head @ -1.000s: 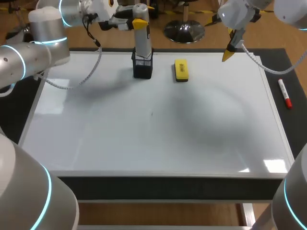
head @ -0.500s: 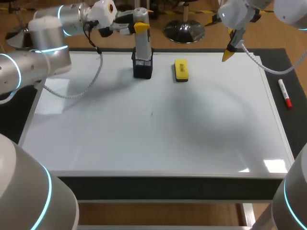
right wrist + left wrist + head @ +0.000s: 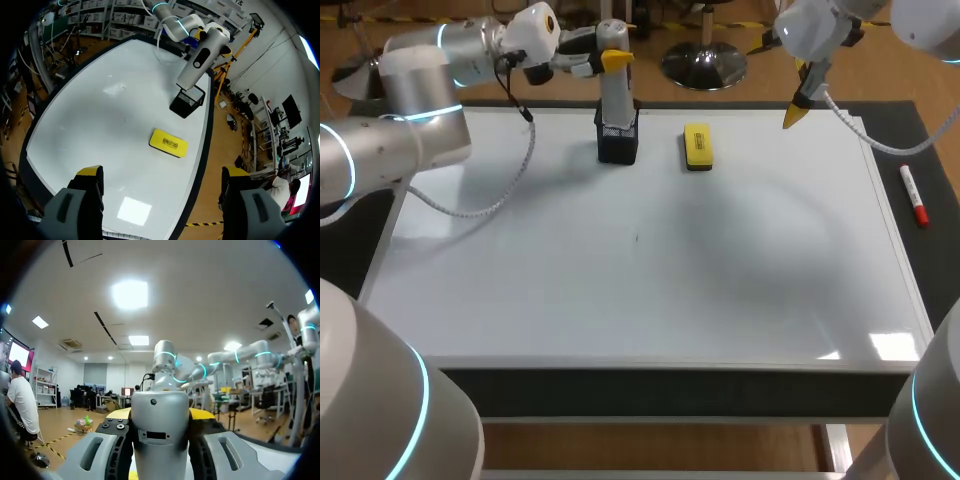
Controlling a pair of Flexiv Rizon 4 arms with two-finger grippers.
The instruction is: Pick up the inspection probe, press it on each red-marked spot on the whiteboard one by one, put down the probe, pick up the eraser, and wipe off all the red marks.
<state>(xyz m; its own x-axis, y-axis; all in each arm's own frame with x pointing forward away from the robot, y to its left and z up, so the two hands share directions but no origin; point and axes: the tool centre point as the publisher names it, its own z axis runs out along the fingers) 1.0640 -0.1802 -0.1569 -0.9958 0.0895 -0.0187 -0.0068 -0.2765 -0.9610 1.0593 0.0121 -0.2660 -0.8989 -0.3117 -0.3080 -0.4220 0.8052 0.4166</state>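
The whiteboard (image 3: 650, 280) fills the table. At its far edge, the left gripper (image 3: 610, 55) clamps the top of the inspection probe (image 3: 617, 90), which stands upright in a black mesh holder (image 3: 618, 140). The right gripper (image 3: 797, 108) hangs wide open above the far right. The yellow eraser (image 3: 697, 146) lies just right of the holder.

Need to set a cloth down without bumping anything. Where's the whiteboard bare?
The whole near and middle whiteboard is bare, from the eraser forward to the front edge. Crowded: the far edge, where the left gripper is at the probe in its holder; the right gripper hovers over the far right corner.
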